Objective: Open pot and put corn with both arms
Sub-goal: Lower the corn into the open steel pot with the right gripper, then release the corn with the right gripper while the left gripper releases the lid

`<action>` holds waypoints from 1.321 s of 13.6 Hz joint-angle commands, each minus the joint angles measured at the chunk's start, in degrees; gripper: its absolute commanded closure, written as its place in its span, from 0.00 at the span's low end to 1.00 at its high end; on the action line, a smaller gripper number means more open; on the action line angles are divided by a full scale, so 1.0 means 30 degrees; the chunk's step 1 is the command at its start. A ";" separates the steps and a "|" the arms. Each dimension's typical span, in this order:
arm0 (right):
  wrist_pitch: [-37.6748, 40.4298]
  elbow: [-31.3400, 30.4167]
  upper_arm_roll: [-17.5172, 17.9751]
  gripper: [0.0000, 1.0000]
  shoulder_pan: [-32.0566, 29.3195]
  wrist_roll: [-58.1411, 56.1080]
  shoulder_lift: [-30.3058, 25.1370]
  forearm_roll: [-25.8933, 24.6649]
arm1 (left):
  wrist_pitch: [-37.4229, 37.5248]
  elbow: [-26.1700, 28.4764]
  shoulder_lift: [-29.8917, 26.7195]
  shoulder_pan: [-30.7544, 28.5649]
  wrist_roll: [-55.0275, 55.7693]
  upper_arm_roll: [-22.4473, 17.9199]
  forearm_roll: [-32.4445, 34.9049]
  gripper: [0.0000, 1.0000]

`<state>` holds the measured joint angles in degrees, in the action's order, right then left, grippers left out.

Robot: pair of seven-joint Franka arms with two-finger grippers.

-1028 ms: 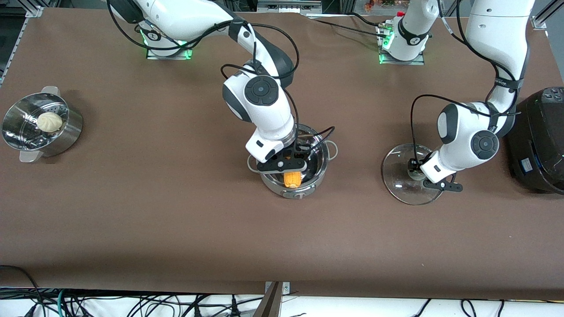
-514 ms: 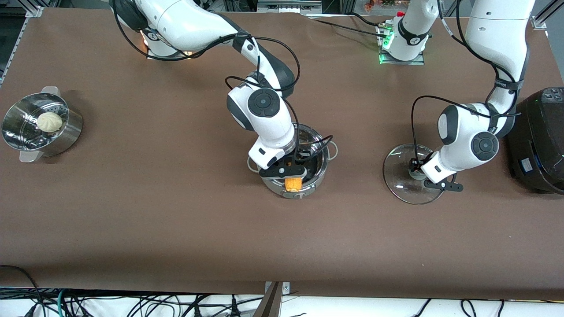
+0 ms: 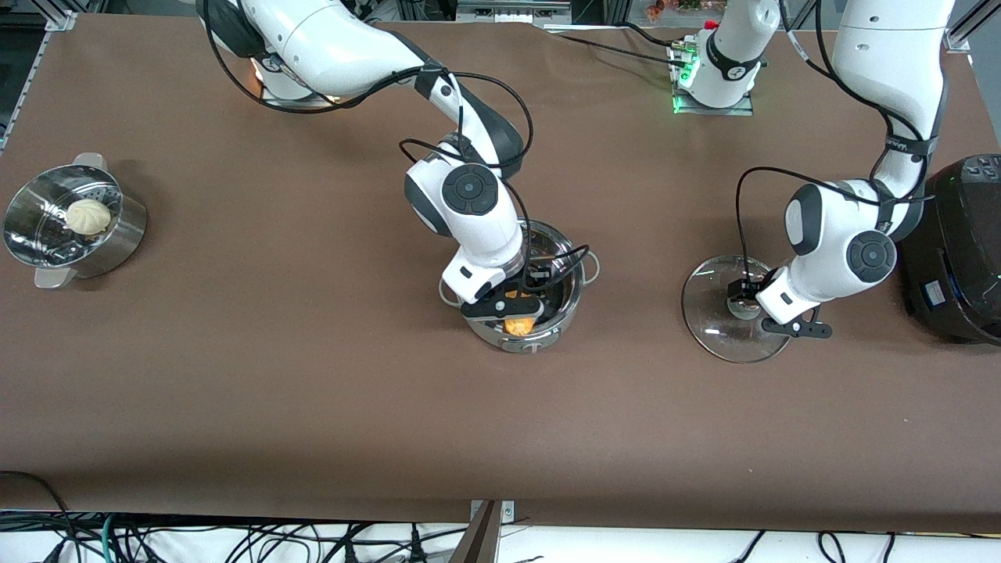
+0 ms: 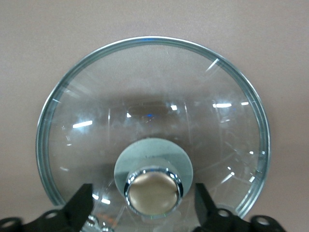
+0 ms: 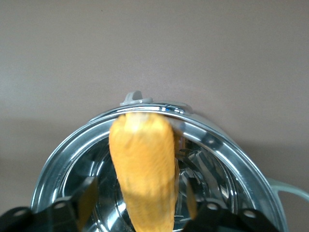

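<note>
The steel pot [image 3: 500, 338] stands open in the middle of the table. The corn [image 3: 519, 325] lies inside it, one end leaning on the rim nearest the front camera. My right gripper [image 3: 512, 306] is down in the pot, open, with a gap on each side of the corn [image 5: 142, 169]; the pot's rim [image 5: 227, 150] shows around it. The glass lid [image 3: 715, 332] lies flat on the table toward the left arm's end. My left gripper [image 3: 755, 309] is just over its tan knob [image 4: 153, 191], open, fingers on either side without touching.
A perforated steel bowl [image 3: 31, 250] with a white bun [image 3: 87, 216] stands at the right arm's end. A big black cooker [image 3: 958, 250] stands at the left arm's end, close beside the left arm's wrist.
My right gripper has sunk lower into the pot with the corn, which now shows less. My left gripper has shifted slightly toward the cooker; the lid has stayed on the table.
</note>
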<state>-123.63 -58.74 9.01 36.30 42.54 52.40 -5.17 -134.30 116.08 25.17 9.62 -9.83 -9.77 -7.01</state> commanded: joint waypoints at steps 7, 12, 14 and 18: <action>0.0572 0.0477 -0.0133 0.00 -0.1047 -0.0552 -0.0528 -0.0298 | 0.2071 0.2796 -0.8529 -0.0332 -0.0092 -0.0405 0.0984 0.00; 0.6128 0.0477 -0.0105 0.00 -0.4384 -0.5848 -0.3777 0.0315 | 1.0060 -0.3169 -0.9358 -0.0538 -0.0239 -0.1110 0.2132 0.00; 0.8385 0.0477 -0.0162 0.00 -0.6025 -0.8483 -0.4862 0.1309 | 1.2732 -0.5226 -0.9387 -0.0685 -0.0123 -0.1023 0.2861 0.00; 1.2282 0.0477 -0.0192 0.00 -1.0006 -1.0834 -0.6244 0.2246 | 1.5465 -0.7192 -0.9534 -0.0744 0.0522 -0.1051 0.2924 0.00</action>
<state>-90.89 -55.60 7.58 11.77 13.38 35.43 -1.10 -91.31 98.60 -4.61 8.07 -9.22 -13.18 0.25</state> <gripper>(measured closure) 0.000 0.000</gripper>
